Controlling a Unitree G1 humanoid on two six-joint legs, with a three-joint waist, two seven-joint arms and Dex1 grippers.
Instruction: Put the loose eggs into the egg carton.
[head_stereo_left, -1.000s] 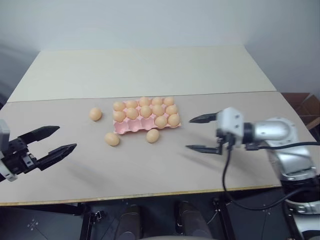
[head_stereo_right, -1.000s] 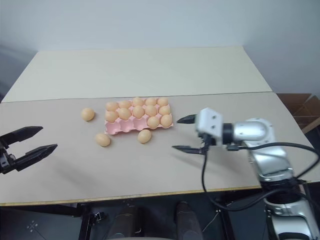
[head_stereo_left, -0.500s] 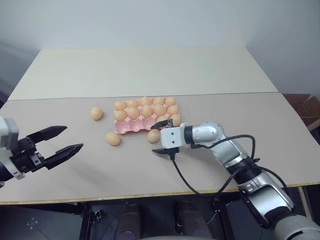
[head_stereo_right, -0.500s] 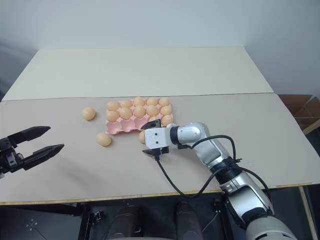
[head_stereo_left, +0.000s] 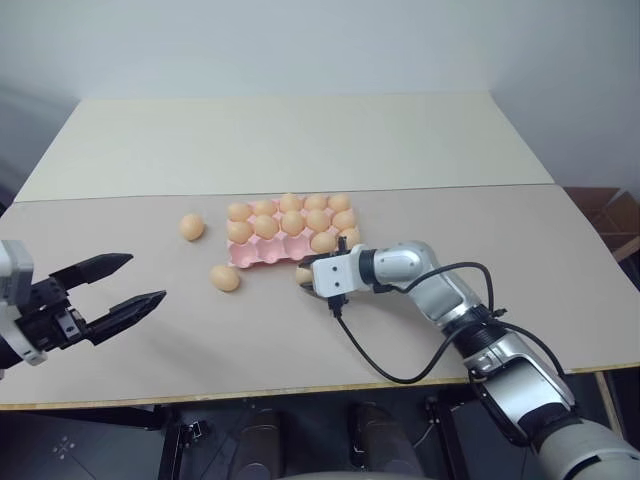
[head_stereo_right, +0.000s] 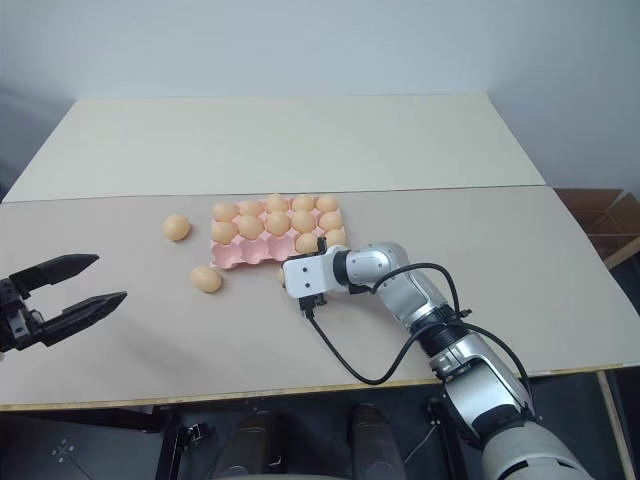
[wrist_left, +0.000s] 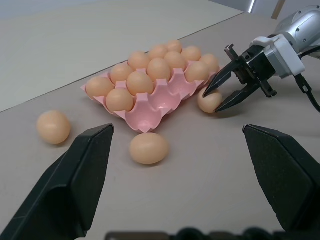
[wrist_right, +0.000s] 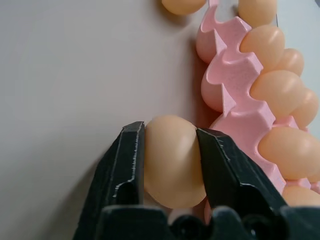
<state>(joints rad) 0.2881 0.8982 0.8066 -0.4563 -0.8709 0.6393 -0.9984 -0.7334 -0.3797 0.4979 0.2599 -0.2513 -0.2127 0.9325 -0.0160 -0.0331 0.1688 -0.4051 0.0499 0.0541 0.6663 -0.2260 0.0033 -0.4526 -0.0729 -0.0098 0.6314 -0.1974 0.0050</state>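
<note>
Right gripper (wrist_right: 170, 160) pinching one loose egg (wrist_right: 172, 160), a finger on each flank; the egg lies on the table (head_stereo_left: 300, 140) against the near scalloped edge of the egg carton (wrist_left: 150, 107). Seen from the head camera, the carton lies at about 12 o'clock from the held egg, its empty cups (wrist_left: 160, 100) in the near row toward 11 o'clock; judged, the coming move is a lift and a short carry over that edge. The filled cups at 12 to 1 o'clock stand closest and could be knocked. Two more loose eggs rest on the table: one (head_stereo_left: 224, 278) at 9 o'clock of the held egg, apart from the carton, another (head_stereo_left: 191, 227) at 10 o'clock, beyond the carton's left end. Left gripper (head_stereo_left: 118, 285) spread wide, holding nothing, well apart at 9 o'clock, nearer to those two eggs
</note>
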